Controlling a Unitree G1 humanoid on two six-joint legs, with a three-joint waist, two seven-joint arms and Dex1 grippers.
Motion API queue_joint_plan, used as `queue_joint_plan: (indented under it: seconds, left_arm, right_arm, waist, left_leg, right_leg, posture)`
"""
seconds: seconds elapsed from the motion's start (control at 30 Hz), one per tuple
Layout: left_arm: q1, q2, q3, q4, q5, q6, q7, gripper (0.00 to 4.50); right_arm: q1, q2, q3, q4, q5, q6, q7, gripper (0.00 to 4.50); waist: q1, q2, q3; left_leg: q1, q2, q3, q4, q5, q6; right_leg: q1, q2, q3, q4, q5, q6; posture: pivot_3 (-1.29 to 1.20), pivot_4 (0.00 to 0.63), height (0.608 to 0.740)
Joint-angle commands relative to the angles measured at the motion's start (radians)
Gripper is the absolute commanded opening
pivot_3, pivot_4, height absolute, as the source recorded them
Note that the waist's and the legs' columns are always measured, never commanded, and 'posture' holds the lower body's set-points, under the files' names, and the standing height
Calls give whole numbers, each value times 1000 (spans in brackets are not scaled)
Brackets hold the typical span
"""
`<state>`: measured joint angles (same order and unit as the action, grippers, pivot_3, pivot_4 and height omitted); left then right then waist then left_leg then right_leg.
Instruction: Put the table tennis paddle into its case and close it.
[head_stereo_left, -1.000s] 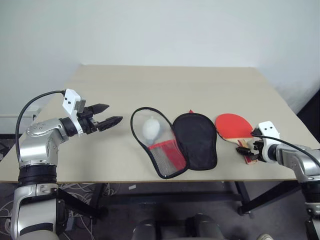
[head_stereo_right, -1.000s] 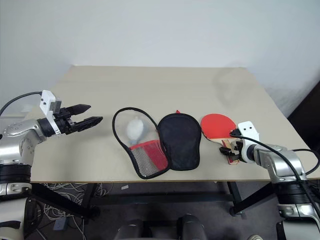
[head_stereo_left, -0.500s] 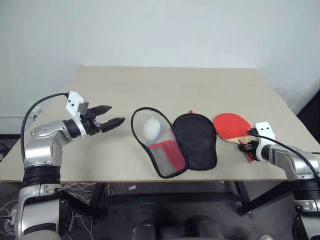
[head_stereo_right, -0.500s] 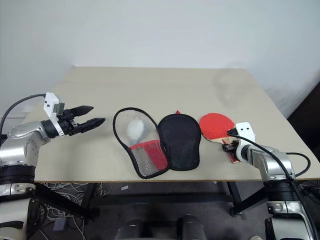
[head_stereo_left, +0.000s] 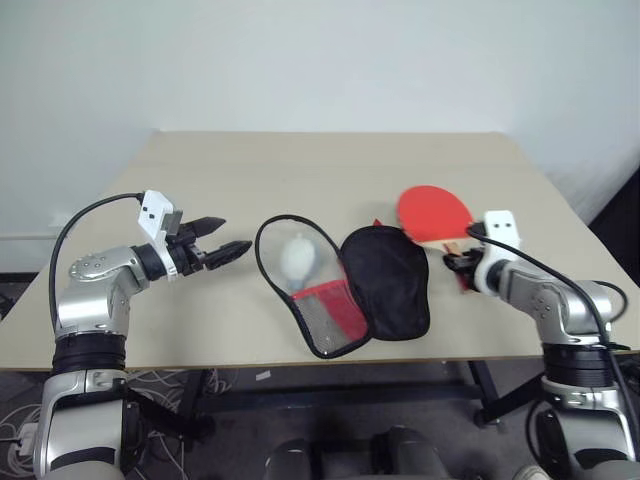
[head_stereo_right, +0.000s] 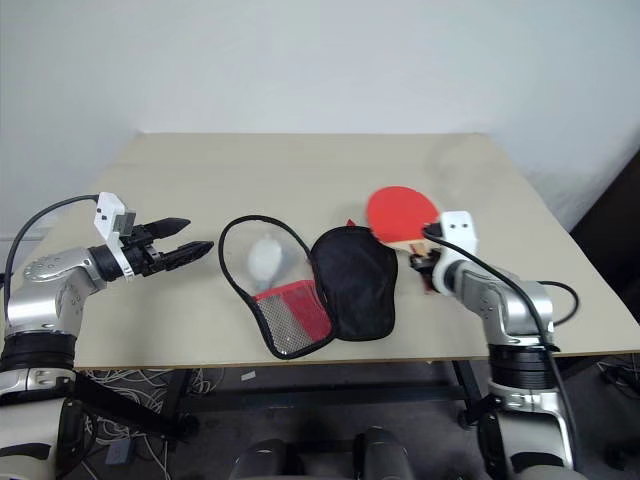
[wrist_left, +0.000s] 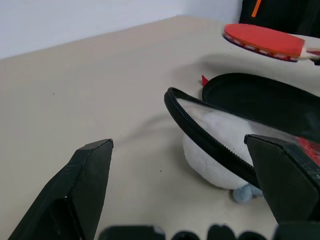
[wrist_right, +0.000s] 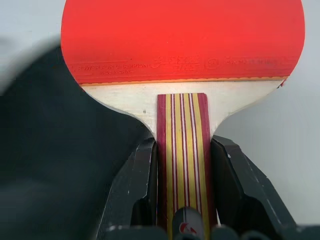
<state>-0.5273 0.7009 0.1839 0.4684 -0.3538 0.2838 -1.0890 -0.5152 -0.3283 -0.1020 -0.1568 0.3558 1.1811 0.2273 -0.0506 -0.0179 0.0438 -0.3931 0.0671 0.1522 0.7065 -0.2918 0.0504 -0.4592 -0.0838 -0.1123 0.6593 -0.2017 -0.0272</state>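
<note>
Above the table (head_stereo_left: 330, 170), the right claw (head_stereo_left: 462, 268) clamps the paddle (head_stereo_left: 432, 212) by its handle; lower it flat onto the open case (head_stereo_left: 385, 280) (left claw (head_stereo_left: 222, 250) wide, empty).

A beige table (head_stereo_left: 330, 160) stands against a plain white wall (head_stereo_left: 320, 60).

Lab: beige table (head_stereo_left: 330, 165), blank wall (head_stereo_left: 320, 60)

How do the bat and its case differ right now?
The bat is stiff, red-faced and held off the table by its wooden handle in the right gripper; the case is soft, larger, and lies unzipped and spread flat, showing black lining. Both share the same rounded shape.
</note>
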Motion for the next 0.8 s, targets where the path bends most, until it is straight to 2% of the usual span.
queue_joint_plan:
  seconds: [0.03, 0.23, 0.37, 0.8]
  left_arm:
    - [-14, 6, 10, -14, -2, -17, 9, 4500]
    - [0, 11, 9, -35, -6, -4, 8, 4500]
    - [12, 22, 10, -47, -7, 6, 3, 4500]
    - [5, 27, 3, -56, -4, 21, 1, 4500]
  right_arm:
    - [-26, 64, 9, -132, 9, 91, -66, 1150]
    - [42, 176, 53, -220, -16, 192, -134, 1150]
    - [94, 238, 39, -247, -44, 255, -188, 1150]
    - [77, 300, 20, -174, -127, 233, -262, 1150]
  waist:
    - [5, 0, 0]
    - [3, 0, 0]
    - [0, 0, 0]
    - [1, 0, 0]
  left_leg:
    - [-1, -1, 0, 0, 0, 0]
    - [-1, -1, 0, 1, 0, 0]
    - [-1, -1, 0, 0, 0, 0]
    - [-1, -1, 0, 0, 0, 0]
  right_leg:
    - [0, -1, -1, 0, 0, 0]
    - [0, -2, -2, 0, 0, 0]
    - [0, -1, -2, 0, 0, 0]
    - [1, -1, -2, 0, 0, 0]
  posture:
    - [0, 0, 740]
    - [0, 0, 740]
    - [0, 0, 740]
    - [0, 0, 740]
